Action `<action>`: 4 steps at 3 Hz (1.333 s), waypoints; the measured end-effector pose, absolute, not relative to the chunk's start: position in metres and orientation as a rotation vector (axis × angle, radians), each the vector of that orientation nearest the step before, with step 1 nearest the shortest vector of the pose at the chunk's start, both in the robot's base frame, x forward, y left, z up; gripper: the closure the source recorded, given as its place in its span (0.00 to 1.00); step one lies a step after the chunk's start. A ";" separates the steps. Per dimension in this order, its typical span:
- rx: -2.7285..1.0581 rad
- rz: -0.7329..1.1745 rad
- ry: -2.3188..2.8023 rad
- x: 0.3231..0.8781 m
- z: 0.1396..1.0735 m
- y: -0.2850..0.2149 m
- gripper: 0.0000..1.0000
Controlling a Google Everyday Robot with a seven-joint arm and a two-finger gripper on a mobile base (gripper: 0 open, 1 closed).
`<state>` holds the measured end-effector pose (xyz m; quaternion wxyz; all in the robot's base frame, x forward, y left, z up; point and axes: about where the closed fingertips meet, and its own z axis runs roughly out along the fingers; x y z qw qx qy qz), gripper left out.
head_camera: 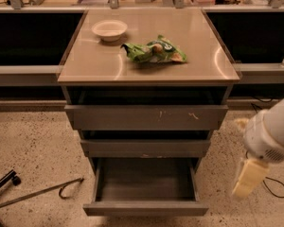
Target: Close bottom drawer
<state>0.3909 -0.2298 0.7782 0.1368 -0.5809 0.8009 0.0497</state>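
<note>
Closure is not yet starting: the bottom drawer (pixel 146 188) is sitting pulled well out at six o'clock under the counter (pixel 104 60), while the pincer (pixel 248 178) is hovering apart at four o'clock, its jaws fully open.

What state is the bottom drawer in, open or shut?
Open: the bottom drawer juts out past the middle drawer, tray exposed. The gripper hangs to its right, apart from it.
</note>
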 end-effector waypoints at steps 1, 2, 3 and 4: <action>-1.635 0.349 2.406 0.351 0.679 -0.228 0.00; -1.629 0.637 2.428 0.309 0.581 -0.201 0.00; -1.620 0.652 2.423 0.307 0.575 -0.200 0.00; -1.638 0.753 2.397 0.301 0.524 -0.172 0.00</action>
